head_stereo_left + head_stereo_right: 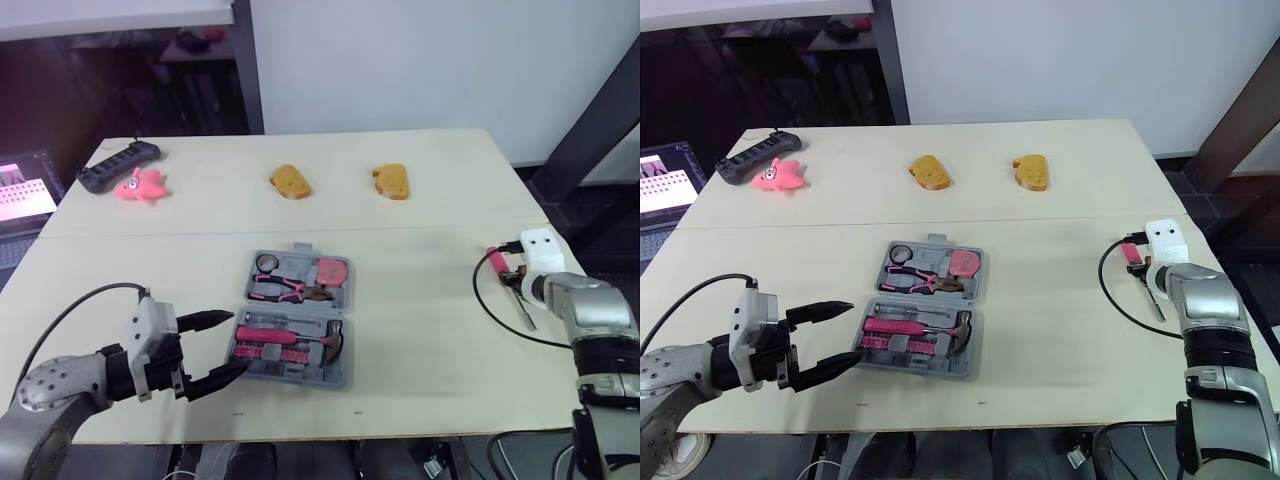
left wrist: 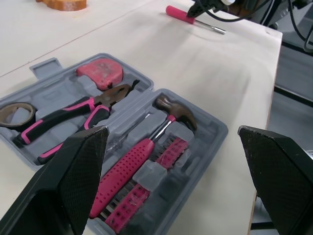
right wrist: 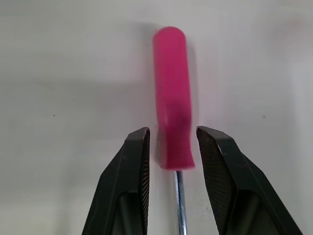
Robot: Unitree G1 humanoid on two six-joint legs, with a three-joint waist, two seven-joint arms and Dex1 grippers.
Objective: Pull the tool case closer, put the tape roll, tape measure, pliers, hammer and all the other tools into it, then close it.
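Observation:
The grey tool case lies open at the middle of the table near the front edge. It holds a tape roll, a pink tape measure, pliers, a pink-handled hammer and a row of bits. My left gripper is open just left of the case's front half, its fingers pointing at it. A pink-handled screwdriver lies on the table at the right. My right gripper is open over it, one finger on each side of the handle's base.
Two orange bread-shaped pieces sit at the back middle. A pink toy and a black power strip lie at the back left. A black cable loops through the air by my right wrist.

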